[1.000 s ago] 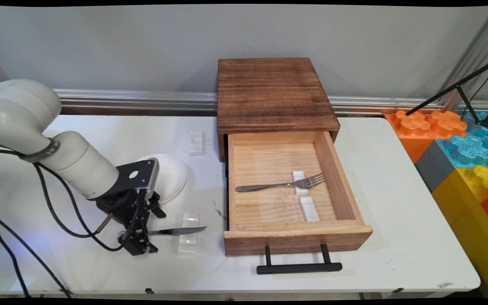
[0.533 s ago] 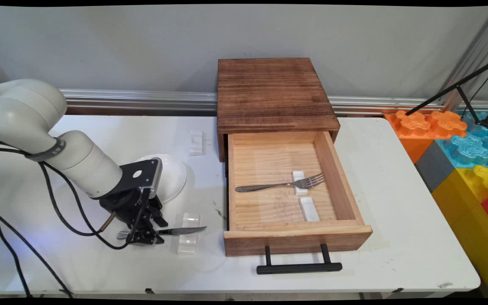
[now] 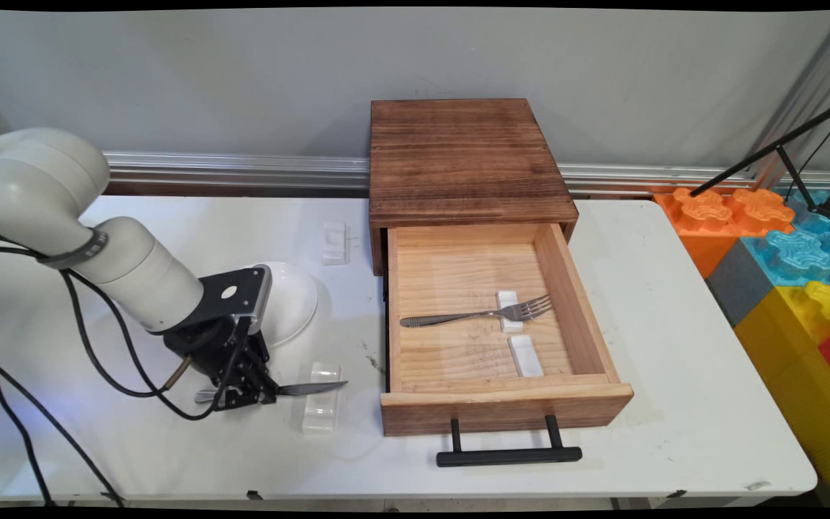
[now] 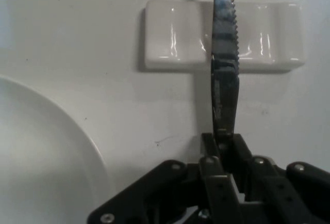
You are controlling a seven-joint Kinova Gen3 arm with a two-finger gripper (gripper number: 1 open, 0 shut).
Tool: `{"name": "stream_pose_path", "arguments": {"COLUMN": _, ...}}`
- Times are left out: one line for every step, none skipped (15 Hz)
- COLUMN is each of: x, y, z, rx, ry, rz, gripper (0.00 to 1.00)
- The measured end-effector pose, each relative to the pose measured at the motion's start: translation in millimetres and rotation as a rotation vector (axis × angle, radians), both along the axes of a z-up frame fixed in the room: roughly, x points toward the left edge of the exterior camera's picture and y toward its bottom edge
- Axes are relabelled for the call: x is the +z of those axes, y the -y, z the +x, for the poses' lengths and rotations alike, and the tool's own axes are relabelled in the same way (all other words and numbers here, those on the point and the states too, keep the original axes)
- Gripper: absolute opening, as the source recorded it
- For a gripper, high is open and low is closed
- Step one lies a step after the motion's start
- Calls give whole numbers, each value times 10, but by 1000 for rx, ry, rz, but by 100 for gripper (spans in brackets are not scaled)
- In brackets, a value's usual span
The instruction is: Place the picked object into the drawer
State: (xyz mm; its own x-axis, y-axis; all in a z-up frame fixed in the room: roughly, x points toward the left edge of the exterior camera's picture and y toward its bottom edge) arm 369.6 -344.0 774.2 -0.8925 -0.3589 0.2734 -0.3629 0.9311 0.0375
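1. White table (image 3: 674, 404), scuffed, a few dark marks near the drawer front.
2. Gripper (image 3: 246, 393) low at left; fingers (image 4: 214, 164) pinched on the handle of a knife (image 3: 300, 389), whose serrated blade lies across a white rest (image 3: 321, 404).
3. White plate (image 3: 292, 299) just behind the gripper.
4. Open wooden drawer (image 3: 501, 404): fork (image 3: 480, 315) on one of two rests.
5. Far side: grey wall, metal rail; coloured foam blocks (image 3: 790, 267) to the right.

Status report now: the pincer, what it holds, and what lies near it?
Pincer shut on knife. Blade over white rest, serrated edge sideways. White plate beside the pincer. Nothing in the way.
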Motion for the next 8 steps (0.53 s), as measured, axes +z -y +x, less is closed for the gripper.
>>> {"name": "stream_pose_path", "arguments": {"x": 20, "y": -3, "z": 6, "rx": -1, "ry": -1, "rz": 1, "gripper": 0}}
{"name": "stream_pose_path", "arguments": {"x": 47, "y": -6, "z": 12, "rx": -1, "ry": -4, "rz": 2, "gripper": 0}}
{"name": "stream_pose_path", "arguments": {"x": 89, "y": -4, "z": 15, "rx": -2, "ry": -7, "rz": 2, "gripper": 0}}
{"name": "stream_pose_path", "arguments": {"x": 139, "y": -1, "z": 21, "rx": -3, "ry": -9, "rz": 3, "gripper": 0}}
{"name": "stream_pose_path", "arguments": {"x": 174, "y": 3, "z": 26, "rx": -3, "ry": -11, "rz": 2, "gripper": 0}}
{"name": "stream_pose_path", "arguments": {"x": 233, "y": 7, "z": 36, "rx": -3, "ry": -12, "rz": 3, "gripper": 0}}
{"name": "stream_pose_path", "arguments": {"x": 273, "y": 10, "z": 45, "rx": -3, "ry": -12, "rz": 4, "gripper": 0}}
{"name": "stream_pose_path", "arguments": {"x": 334, "y": 12, "z": 57, "rx": -2, "ry": -12, "rz": 6, "gripper": 0}}
